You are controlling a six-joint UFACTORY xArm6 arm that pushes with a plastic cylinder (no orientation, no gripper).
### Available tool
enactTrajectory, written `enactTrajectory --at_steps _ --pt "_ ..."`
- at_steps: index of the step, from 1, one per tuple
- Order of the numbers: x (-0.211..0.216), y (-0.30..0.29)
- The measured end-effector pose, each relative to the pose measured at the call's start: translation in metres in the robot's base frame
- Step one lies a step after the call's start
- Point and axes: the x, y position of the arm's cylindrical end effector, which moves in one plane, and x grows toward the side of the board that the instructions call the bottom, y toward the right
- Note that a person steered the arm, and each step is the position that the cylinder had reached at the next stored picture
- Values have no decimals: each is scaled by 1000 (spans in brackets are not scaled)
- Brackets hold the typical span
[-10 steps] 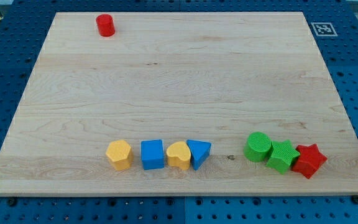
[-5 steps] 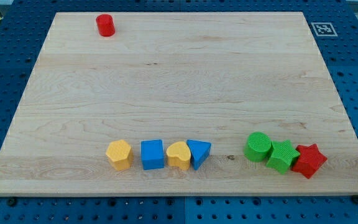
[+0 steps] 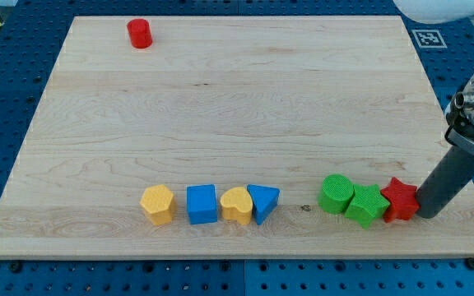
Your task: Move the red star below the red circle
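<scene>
Camera view: the arm is reaching in from the view's right, its dark rod slanting down so my tip (image 3: 429, 215) is pressing against the red star (image 3: 399, 200) near the worktop's (image 3: 220, 115) bottom-right corner. No jaws are fitted. The red star is touching the green star (image 3: 366, 205); the red circle (image 3: 139, 33) is sitting near the top-left corner.

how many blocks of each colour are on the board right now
red: 2, the red circle and the red star
green: 2, the green circle and the green star
yellow: 2, the yellow hexagon and the yellow heart
blue: 2, the blue square and the blue triangle
total: 8
</scene>
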Motion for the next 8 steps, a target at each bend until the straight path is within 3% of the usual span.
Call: enactTrajectory --at_steps 2,4,5,7,8 --pt "-32 -25" --pt "25 30" --pt "12 -14" --pt "-85 -120" --pt "-87 -124"
